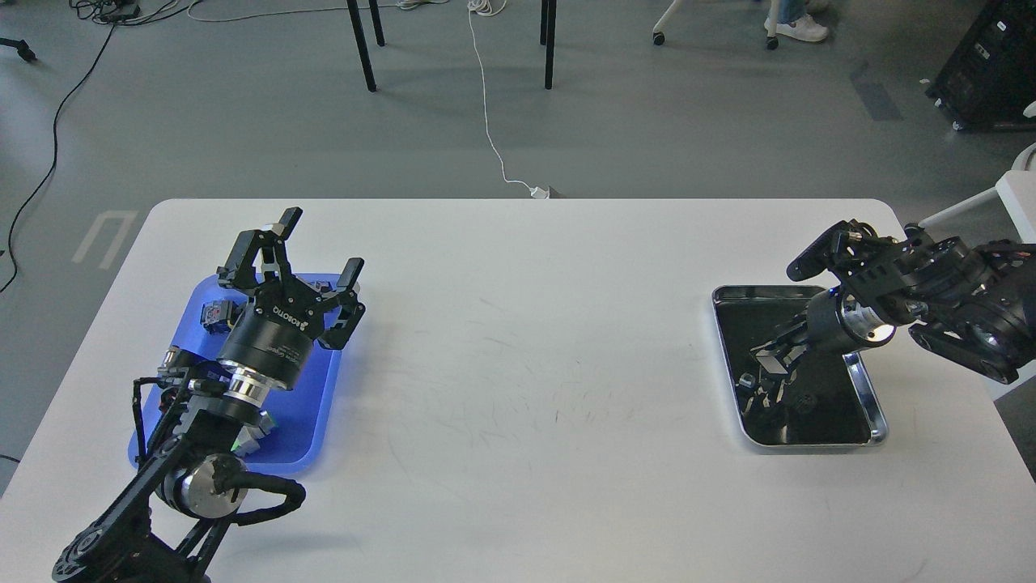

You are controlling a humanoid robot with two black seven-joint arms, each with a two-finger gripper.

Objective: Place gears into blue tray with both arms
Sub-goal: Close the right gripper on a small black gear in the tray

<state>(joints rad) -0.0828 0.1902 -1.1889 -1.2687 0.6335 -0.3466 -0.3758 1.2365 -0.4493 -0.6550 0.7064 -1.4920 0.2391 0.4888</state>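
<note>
Head view: we look down on a smooth white table [518, 364] with rounded corners, its surface faintly scuffed near the middle. At our left lies the blue tray [312, 413], a shallow bright plastic rectangle with rounded corners and a raised rim. Our left arm [202, 453], black and jointed with a silver wrist ring, reaches over it. The left gripper [312, 259] stands above the tray's far end with its black fingers [285, 220] spread wide apart and nothing between them; white lettering runs across its round body. Small parts [217, 314] peek out on the tray beside the arm, too hidden for us to name.

At our right sits a shiny steel tray [870, 405] with a dark, glossy floor and a bright rolled rim. Our right arm [955, 300] comes in from the right edge and points down into it. The right gripper [769, 356] hangs low over the black floor, dark against dark, and we cannot tell whether its fingers stand apart or together. Small dark pieces [765, 397] and reflections lie on the floor just beneath and beside it; the gears cannot be told apart from them, and we cannot say whether one is held.

The two trays lie well apart, with bare table between them. Beyond the table's far edge a white cable [490, 121] trails across the grey floor [243, 121].
</note>
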